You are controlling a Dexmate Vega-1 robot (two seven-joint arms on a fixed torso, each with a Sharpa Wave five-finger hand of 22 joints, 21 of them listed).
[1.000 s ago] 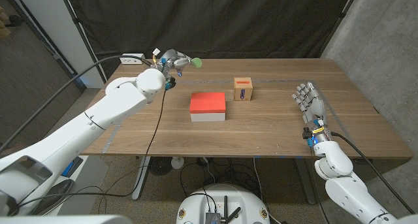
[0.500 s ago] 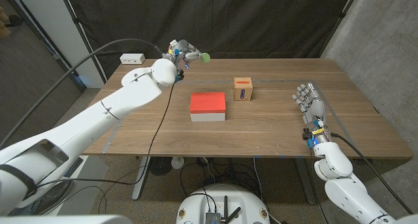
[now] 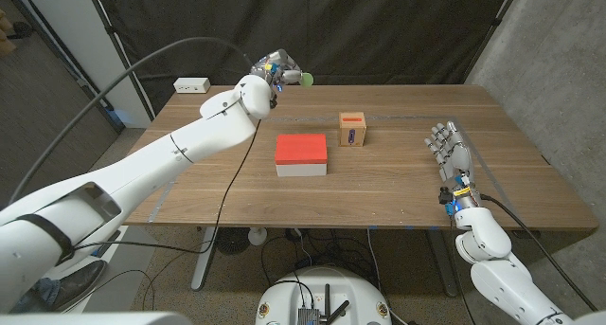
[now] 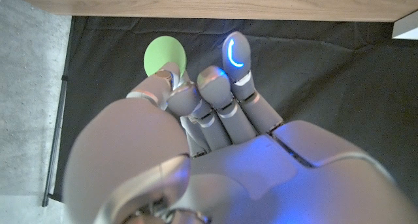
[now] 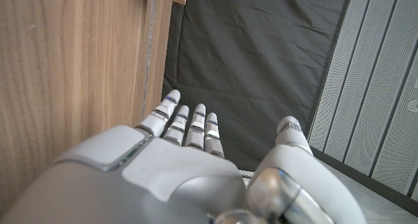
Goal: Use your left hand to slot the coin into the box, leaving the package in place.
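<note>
the left hand [image 3: 273, 69] hangs raised over the far left part of the bench [image 3: 379, 188], pinching a pale green coin [image 3: 306, 77] between thumb and fingertips; in the left wrist view the coin [image 4: 164, 55] stands out past the curled fingers [image 4: 215, 93], its round face showing against the dark curtain behind. the small brown box [image 3: 353, 130] with an orange top stands near the middle of the bench, well apart from the coin and to the right of it, a dark slot showing on the side that faces the camera. the package [image 3: 301, 155], red on top and white at the sides, lies just left of the box and a little nearer the robot, apart from it. the right hand [image 3: 449, 151] waits at the right side of the bench, fingers straight and side by side, holding nothing; the right wrist view shows the hand [image 5: 189, 152] beside the wood grain. the step in hand appears to be the carry: the coin is gripped and lifted but not yet at the box. the next move likely calls for bringing the coin across to the box, passing behind the package without brushing it, and turning the coin's edge into line with the slot before pressing it in.
</note>
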